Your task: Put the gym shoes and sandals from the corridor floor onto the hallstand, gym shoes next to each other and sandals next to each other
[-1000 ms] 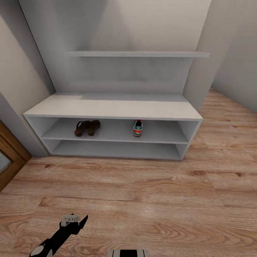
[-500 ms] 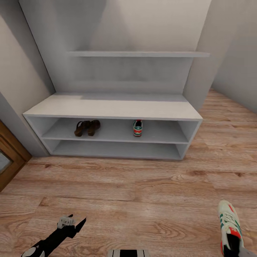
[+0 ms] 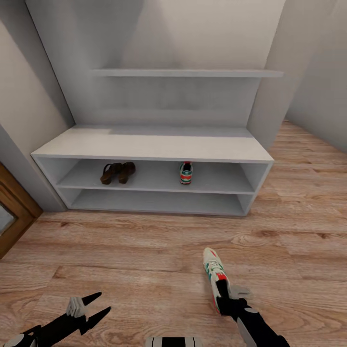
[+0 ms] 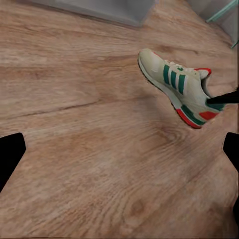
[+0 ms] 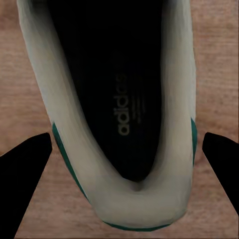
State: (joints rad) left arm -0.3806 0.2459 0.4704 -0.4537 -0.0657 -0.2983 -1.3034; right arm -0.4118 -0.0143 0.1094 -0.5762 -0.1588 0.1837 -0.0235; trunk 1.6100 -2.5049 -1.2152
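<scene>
1 gym shoe (image 3: 214,275) gripped at its heel by the right gripper (image 3: 226,301) above the corridor floor (image 3: 159,260), toe and long axis toward the hallstand (image 3: 154,144); open floor lies between. Insole reads "adidas". Upper shelf: 2 sandals (image 3: 118,172), 1 trainer (image 3: 186,173), well apart. Left gripper (image 3: 94,308) spread wide, empty.

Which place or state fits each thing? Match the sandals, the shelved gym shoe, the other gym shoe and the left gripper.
Things:
1. sandals
2. shelved gym shoe
3. other gym shoe
4. left gripper

Places or states:
A. on the hallstand, upper open shelf, right of centre
B. open, holding nothing
C. same shelf, left part, side by side
D. held at the heel by the right gripper

Pairs: 1-C, 2-A, 3-D, 4-B
</scene>
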